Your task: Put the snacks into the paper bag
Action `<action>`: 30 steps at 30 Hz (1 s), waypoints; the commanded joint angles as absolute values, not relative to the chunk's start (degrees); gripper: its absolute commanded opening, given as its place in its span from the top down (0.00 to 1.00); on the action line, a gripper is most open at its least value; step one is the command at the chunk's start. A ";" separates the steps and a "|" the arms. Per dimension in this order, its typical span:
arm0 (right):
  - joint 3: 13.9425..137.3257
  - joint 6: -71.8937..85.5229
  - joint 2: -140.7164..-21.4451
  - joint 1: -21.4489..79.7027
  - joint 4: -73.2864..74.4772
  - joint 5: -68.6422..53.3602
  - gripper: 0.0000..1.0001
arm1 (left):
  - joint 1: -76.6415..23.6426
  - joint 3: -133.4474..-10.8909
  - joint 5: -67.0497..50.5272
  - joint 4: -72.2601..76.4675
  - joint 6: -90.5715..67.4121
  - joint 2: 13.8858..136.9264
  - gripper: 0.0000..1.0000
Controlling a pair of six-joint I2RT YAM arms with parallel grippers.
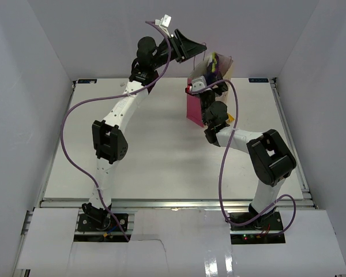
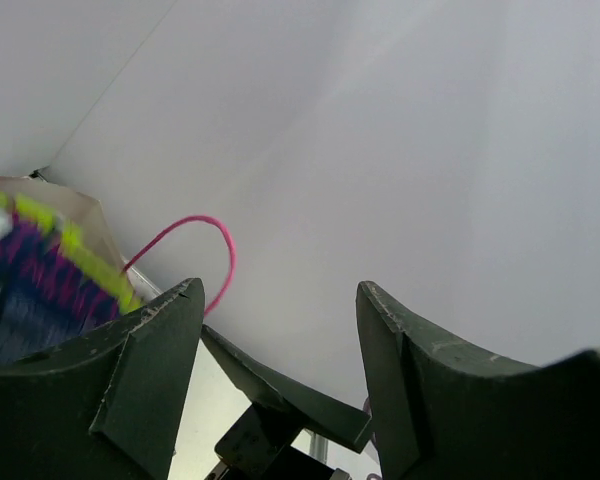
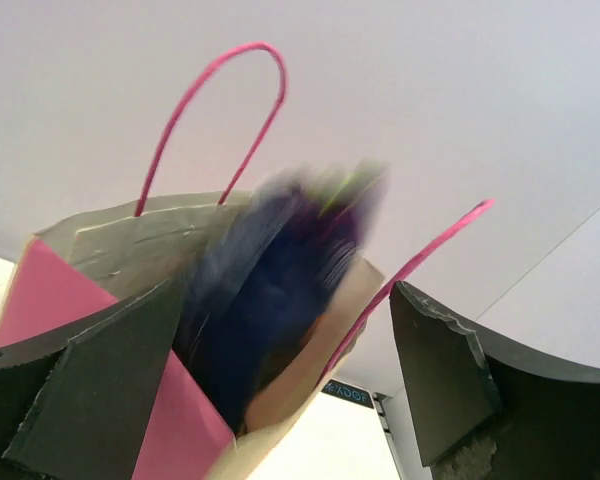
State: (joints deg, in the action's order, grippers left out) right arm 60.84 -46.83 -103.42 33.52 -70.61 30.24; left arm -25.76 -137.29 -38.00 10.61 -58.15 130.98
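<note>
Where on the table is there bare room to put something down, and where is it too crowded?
Bare room: the wide patch of table between the left arm and the right arm; the strip between the left arm and the left wall; the back corner right of the paper bag. Crowded: the back centre, where both arms meet at the bag.

So the paper bag [image 1: 194, 107] stands on the desk [image 1: 161, 161], far side, a bit right of centre. The chip bag [image 3: 280, 290] sits in it, top end poking out of the mouth between the two handles [image 3: 215, 110]. My right pincer [image 3: 288, 320] is on the near side of the bag, low down and pointed up at it. My left pincer [image 1: 197, 46] hangs above the desk, just left of the bag's top. In its wrist view the chip bag is off to the left, one handle loop in between.
</note>
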 commanded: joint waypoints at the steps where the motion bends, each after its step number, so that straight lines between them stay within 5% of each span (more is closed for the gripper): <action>1: 61.61 -46.32 -99.67 33.57 -83.32 31.38 0.10 | -26.28 -138.08 -38.67 11.16 -58.62 129.90 0.28; 12: 61.26 -46.84 -96.52 34.19 -82.71 32.78 0.10 | -26.37 -137.11 -38.67 10.64 -56.43 127.89 0.27; 18: 58.45 -37.73 -79.42 33.67 -53.23 24.55 0.10 | -25.84 -131.07 -30.61 -6.83 -34.31 114.05 0.27; 23: 56.51 -21.73 -65.67 22.09 -6.83 -11.79 0.02 | -25.75 -100.95 -12.07 -13.01 -19.54 93.46 0.24; 24: 56.77 -18.92 -64.35 19.62 -2.59 -23.52 0.14 | -25.66 -96.11 -6.12 -12.83 -18.82 89.95 0.22; 30: 48.43 5.57 -66.87 6.60 3.52 -30.16 0.25 | -24.96 -66.12 3.51 -13.27 -24.14 67.80 0.11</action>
State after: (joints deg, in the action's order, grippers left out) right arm 52.60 -11.64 -62.52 9.56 -9.45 -20.62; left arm -25.56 -74.59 -4.95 -10.33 -23.66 71.92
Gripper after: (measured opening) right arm 0.752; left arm 0.887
